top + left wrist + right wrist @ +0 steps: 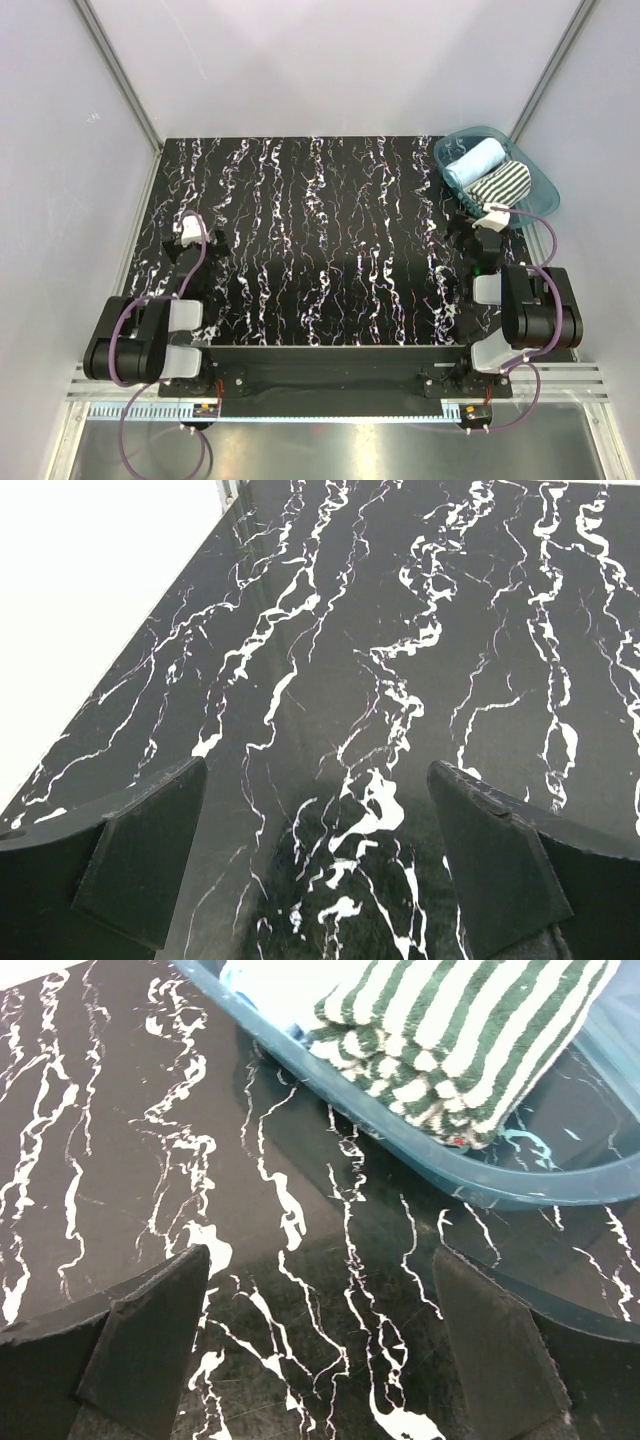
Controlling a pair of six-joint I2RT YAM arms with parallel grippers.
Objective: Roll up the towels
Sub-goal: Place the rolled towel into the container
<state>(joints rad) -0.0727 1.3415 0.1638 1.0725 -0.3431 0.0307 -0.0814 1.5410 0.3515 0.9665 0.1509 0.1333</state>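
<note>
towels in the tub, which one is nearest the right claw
The green-and-white striped towel: it lies at the near side of the tub, just ahead of the right claw; the plain light blue towel sits beyond it.

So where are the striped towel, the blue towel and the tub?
striped towel (503, 184): overhead view, middle of the cloth.
blue towel (474, 161): overhead view, middle of the cloth.
tub (546, 184): overhead view, its right-hand rim.
</note>
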